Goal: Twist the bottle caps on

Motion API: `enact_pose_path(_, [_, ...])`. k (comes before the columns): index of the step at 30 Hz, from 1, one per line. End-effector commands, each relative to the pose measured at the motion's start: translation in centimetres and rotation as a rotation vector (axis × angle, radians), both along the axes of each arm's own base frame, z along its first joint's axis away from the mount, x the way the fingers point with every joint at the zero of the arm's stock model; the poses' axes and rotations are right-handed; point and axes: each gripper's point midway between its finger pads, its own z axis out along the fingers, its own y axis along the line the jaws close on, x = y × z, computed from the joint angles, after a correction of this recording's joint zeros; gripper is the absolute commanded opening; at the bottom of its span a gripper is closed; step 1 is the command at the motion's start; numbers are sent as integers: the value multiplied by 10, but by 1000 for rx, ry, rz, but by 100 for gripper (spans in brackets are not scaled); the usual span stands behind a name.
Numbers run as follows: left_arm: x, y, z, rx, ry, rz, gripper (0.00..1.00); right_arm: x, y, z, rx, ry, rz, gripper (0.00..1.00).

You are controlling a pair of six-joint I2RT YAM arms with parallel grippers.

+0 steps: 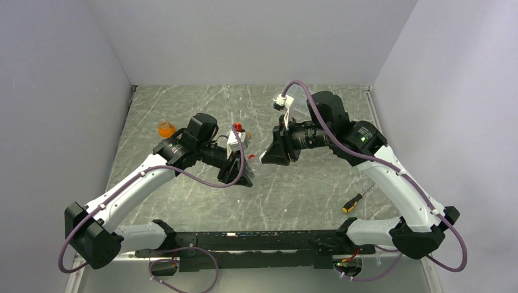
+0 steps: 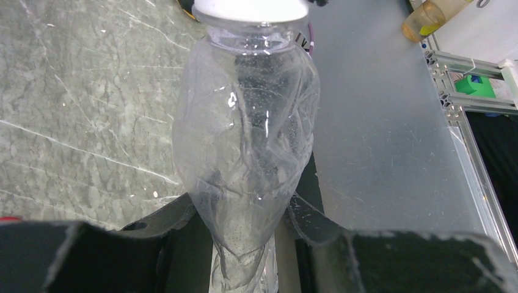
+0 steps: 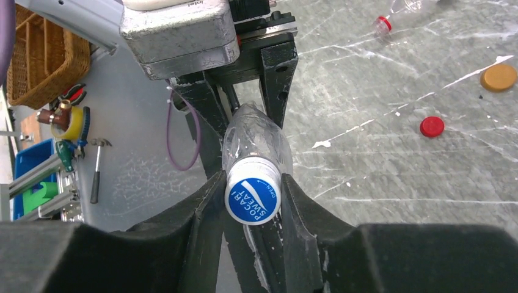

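Holds the crumpled clear bottle (image 2: pixel 244 140) in mid-air over the middle of the table (image 1: pixel 305 195), with the left gripper (image 2: pixel 244 229) clamped on its base end and the right gripper (image 3: pixel 253 204) part open around the blue cap (image 3: pixel 252 195) on the neck. Likely to buckle or spin the thin wall under turning force, or to cross-thread if tilted off the neck. Lies tilted, long axis left to right, cap end pointing right.

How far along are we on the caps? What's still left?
Done: perhaps one, a small bottle lying with a red top on. In hand: the left gripper holds the clear bottle, the right gripper is part open around its blue cap. Left: a red cap and an orange cap lie loose on the table, and the orange bottle stands apart.
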Motion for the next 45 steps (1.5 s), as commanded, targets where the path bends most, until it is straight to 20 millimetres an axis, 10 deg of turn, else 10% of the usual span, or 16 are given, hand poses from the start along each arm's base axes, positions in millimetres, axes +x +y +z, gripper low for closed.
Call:
enact_pose_path(1, [-2, -2, 17, -48, -36, -37, 0, -6, 1, 30, 73, -57, 33, 38])
enact_pose_path(7, [0, -2, 16, -43, -42, -32, 0, -11, 0, 38, 99, -59, 40, 51])
enact_pose_path(21, [13, -5, 21, -40, -73, 34, 0, -9, 0, 26, 45, 15, 13, 15])
enact_pose_path(25, [54, -2, 24, 8, -180, 250, 0, 11, -1, 9, -36, 120, -141, 0])
enact_pose_path(35, [173, 35, 73, 13, -554, 861, 0, 65, 18, -24, -63, 414, -513, 0])
enact_pose_path(45, [193, 32, 96, -4, -810, 1042, 0, 113, 52, -44, 40, 562, -637, 0])
